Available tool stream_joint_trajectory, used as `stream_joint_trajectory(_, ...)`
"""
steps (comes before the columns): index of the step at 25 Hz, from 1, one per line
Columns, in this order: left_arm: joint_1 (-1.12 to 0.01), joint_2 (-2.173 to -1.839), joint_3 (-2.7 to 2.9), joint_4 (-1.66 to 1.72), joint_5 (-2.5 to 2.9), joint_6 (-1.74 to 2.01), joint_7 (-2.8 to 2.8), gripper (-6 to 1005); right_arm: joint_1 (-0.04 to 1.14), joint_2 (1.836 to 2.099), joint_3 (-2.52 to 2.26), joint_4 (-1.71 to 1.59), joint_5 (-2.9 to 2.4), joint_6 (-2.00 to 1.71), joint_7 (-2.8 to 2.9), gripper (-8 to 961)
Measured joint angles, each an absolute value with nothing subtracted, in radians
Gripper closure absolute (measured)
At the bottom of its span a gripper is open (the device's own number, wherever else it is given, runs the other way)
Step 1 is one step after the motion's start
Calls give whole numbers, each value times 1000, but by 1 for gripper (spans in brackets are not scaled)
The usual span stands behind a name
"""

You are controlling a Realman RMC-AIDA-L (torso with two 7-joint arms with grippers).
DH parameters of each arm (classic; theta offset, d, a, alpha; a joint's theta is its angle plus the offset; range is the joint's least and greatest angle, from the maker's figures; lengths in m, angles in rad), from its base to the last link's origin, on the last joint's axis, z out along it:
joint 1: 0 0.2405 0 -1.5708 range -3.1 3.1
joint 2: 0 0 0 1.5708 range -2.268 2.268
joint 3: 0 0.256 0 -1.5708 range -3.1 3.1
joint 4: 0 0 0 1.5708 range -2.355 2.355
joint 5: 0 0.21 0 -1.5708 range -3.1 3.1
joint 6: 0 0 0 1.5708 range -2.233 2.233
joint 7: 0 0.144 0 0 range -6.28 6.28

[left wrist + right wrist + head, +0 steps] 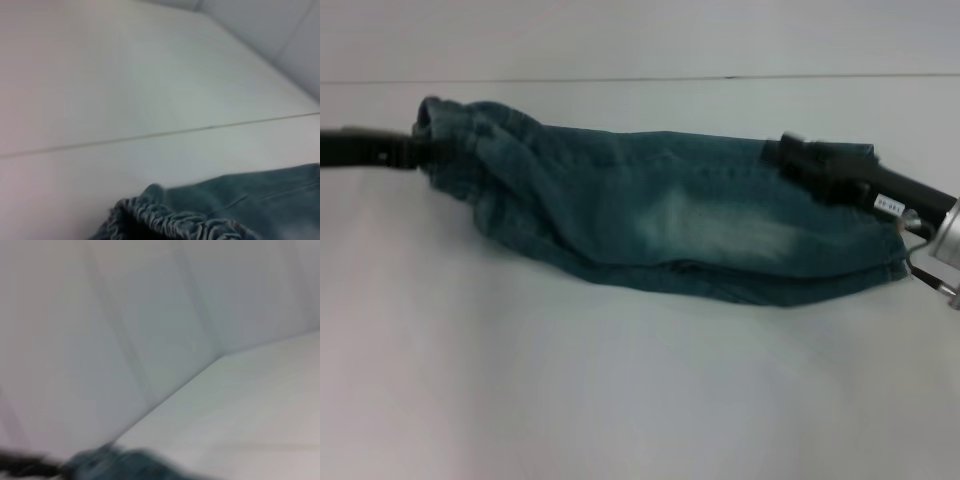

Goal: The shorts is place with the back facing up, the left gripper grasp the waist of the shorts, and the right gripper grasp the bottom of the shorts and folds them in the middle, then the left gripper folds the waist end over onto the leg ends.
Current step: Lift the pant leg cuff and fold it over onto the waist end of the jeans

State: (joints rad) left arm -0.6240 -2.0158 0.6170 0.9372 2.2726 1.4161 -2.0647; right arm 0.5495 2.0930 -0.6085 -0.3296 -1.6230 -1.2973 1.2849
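Across the white bench (620, 400) the shorts (660, 215) are stretched long and narrow, already doubled lengthwise, one layer peeking out under the other along the near edge. At the robot's left, the left hand (418, 152) meets the waist of the shorts (445, 140); the ruffled band bunches right where the black arm ends, so it looks pinched on that elastic, though the fingers themselves are buried in denim. Left wrist view confirms the gathers sitting right under that camera (170, 220). Over on the right, the right hand (790, 158), the one with the white label on its arm, lies over the bottom of the shorts (880, 255); whether it is clamped or spread, I cannot tell. Holding both ends would keep the cloth taut and the long fold straight. My read: the middle fold is done, and the waist end has yet to travel over onto the leg ends. Risk there is the doubled layers sliding apart
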Motion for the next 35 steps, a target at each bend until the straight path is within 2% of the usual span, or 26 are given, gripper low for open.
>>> stream_joint_trajectory(6,-731,-1975,616,964,2233,1554,-2127,900,627,2101,-609,-75,-1334,-1157,989,554)
stream_joint_trajectory(11,-821,-1952,615,966,2218,1608,-2152,900,717,2109,-608,35,-1308,-1039,807,801)
stream_joint_trajectory(16,-890,-1931,616,967,2194,1667,-2176,902,814,2117,-607,142,-1313,-949,689,946)
stream_joint_trajectory(24,-910,-1921,616,968,2142,1706,-2195,905,914,2121,-504,286,-1456,-921,592,947)
stream_joint_trajectory(35,-866,-1932,617,967,2140,1710,-2189,907,925,2121,-90,369,-1978,-773,586,946)
